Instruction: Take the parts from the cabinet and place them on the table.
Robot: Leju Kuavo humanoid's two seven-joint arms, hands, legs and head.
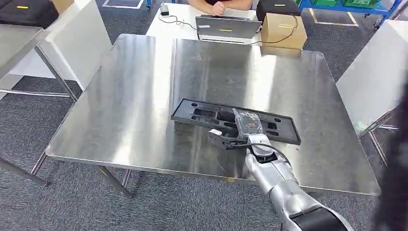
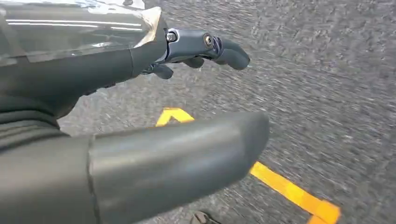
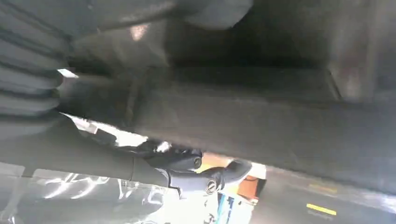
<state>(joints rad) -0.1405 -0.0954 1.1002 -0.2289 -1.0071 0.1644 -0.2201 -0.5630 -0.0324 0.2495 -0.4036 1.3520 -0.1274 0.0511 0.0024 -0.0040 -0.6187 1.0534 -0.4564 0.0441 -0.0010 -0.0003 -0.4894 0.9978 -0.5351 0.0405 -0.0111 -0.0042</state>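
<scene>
A long flat black plastic part with cut-outs lies across the near middle of the steel table. My right hand reaches in from the near edge and grips the part at its near long side, right of centre. In the right wrist view the part sits between the thumb on one face and the dark fingers on the other. My left hand hangs over grey carpet, its fingers spread away from the thumb with nothing in them.
Beyond the table, a desk holds a laptop and a cardboard box, with a person seated behind. Another steel table stands at the left. White panels flank the right. Yellow floor tape runs under the left hand.
</scene>
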